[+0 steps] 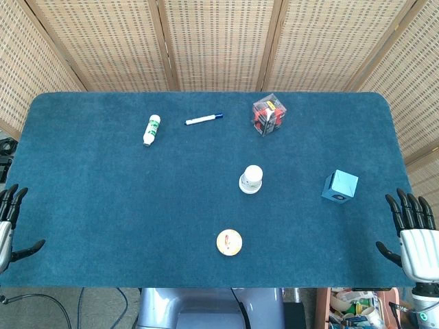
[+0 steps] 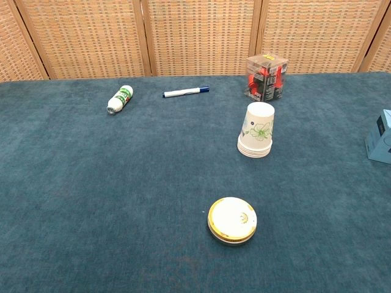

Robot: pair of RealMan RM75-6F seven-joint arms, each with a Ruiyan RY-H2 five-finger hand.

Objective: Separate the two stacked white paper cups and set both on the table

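The stacked white paper cups (image 1: 252,179) stand upside down near the middle of the blue table, right of centre; the chest view shows the stack (image 2: 257,130) with a green flower print and several rims at its base. My left hand (image 1: 8,223) hangs at the table's left front edge, fingers spread, holding nothing. My right hand (image 1: 413,233) is at the right front edge, fingers spread and empty. Both hands are far from the cups, and neither appears in the chest view.
A round yellow-rimmed tin (image 1: 229,242) lies in front of the cups. A blue box (image 1: 340,186) sits to their right. At the back are a clear box with red contents (image 1: 269,114), a blue-capped marker (image 1: 204,119) and a small white bottle (image 1: 151,129).
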